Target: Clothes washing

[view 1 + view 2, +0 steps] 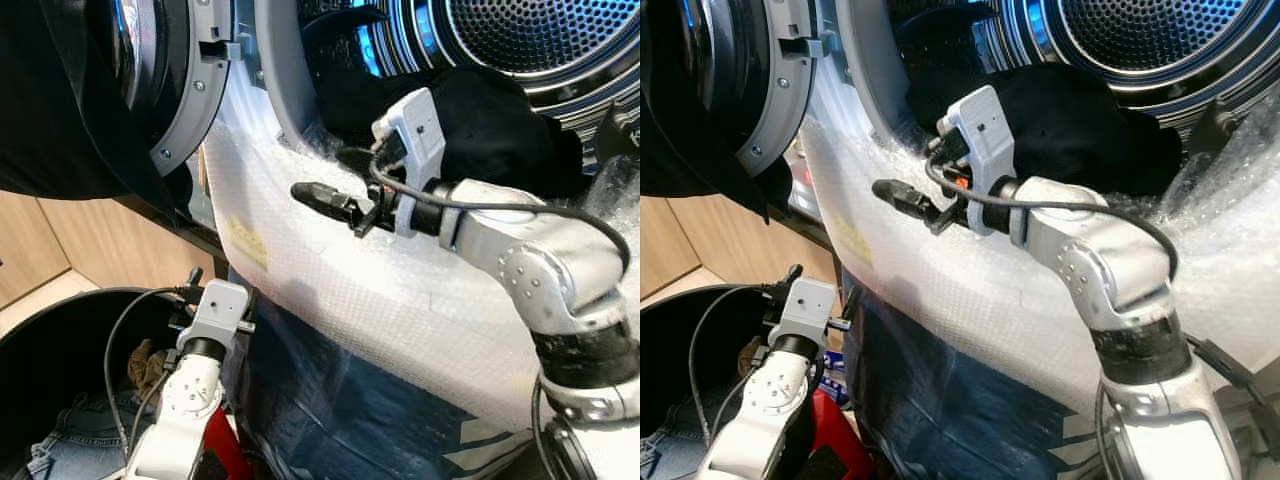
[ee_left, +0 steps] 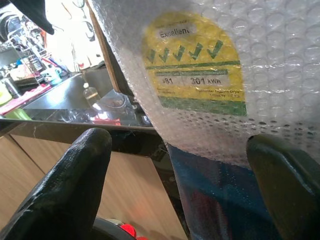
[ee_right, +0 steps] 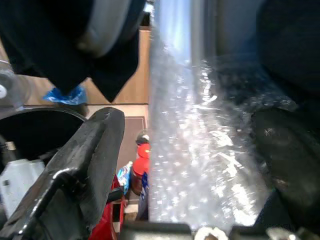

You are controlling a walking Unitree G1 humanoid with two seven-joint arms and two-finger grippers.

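Note:
The washing machine's drum [image 1: 540, 35] stands open, and black clothes [image 1: 490, 120] lie in its mouth. Bubble wrap [image 1: 380, 290] covers the machine's front. My right gripper [image 1: 320, 172] is moving just before the lower left of the opening, open with nothing between its fingers [image 3: 85, 160]. It points left across the wrap. Low at the left, my left gripper [image 1: 200, 285] is open and empty beside the machine's front, above a black basket [image 1: 60, 340] that holds jeans [image 1: 70, 440]. In the left wrist view its fingers [image 2: 70, 185] frame a yellow energy label [image 2: 195, 65].
The round door [image 1: 190, 70] is swung open at the upper left, and a black garment [image 1: 60, 100] hangs over it. Wooden cabinet fronts [image 1: 40, 240] stand behind the basket. A red bottle [image 1: 225, 450] sits on the floor by the machine's base.

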